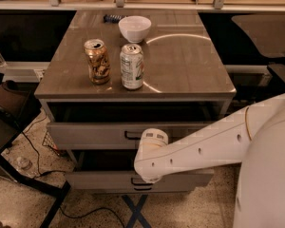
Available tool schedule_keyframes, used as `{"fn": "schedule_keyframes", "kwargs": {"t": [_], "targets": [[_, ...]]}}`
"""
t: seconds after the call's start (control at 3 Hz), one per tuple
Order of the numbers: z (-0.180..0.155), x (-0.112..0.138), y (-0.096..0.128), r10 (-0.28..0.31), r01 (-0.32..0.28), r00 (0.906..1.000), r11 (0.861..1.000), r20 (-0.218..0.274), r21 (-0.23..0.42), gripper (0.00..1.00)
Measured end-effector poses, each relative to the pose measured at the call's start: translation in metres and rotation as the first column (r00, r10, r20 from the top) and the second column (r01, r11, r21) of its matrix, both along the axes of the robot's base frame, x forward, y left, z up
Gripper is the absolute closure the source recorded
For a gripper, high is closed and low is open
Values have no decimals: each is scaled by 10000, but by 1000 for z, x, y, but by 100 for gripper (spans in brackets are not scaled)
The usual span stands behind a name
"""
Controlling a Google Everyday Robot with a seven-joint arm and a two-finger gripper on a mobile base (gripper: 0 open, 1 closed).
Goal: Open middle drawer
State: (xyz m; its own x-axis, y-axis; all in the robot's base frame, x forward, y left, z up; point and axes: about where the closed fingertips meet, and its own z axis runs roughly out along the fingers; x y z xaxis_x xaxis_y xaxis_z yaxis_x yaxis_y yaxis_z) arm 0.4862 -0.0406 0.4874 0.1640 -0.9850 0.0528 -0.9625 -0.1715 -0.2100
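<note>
The middle drawer (pixel 185 180) is the lower of the two pale grey fronts showing under the table. Its black bar handle (pixel 141 184) sits just below my arm's end. The taller top drawer (pixel 85 136) is above it, with its own black handle (pixel 132 135). My gripper (pixel 145 176) is at the end of the white arm (pixel 204 148), which reaches in from the right. It is down at the middle drawer's front, right above its handle, and is mostly hidden behind the round wrist. No third drawer shows below.
On the brown tabletop (pixel 190 65) stand a brown can (pixel 97 61), a white-green can (pixel 132 66) and a white bowl (pixel 134 28). A dark chair (pixel 9 113) and cables are on the floor at the left. A cross of dark blue tape is on the floor below.
</note>
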Motion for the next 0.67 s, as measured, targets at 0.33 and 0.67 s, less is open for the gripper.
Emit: {"fn": "schedule_keyframes", "kwargs": {"t": [0.33,0.67], "targets": [[7,8,-6,-199,203,9992,9997,350,-122,100],[25,12,-15,-418,430,9981,9988,453,-248,100]]}}
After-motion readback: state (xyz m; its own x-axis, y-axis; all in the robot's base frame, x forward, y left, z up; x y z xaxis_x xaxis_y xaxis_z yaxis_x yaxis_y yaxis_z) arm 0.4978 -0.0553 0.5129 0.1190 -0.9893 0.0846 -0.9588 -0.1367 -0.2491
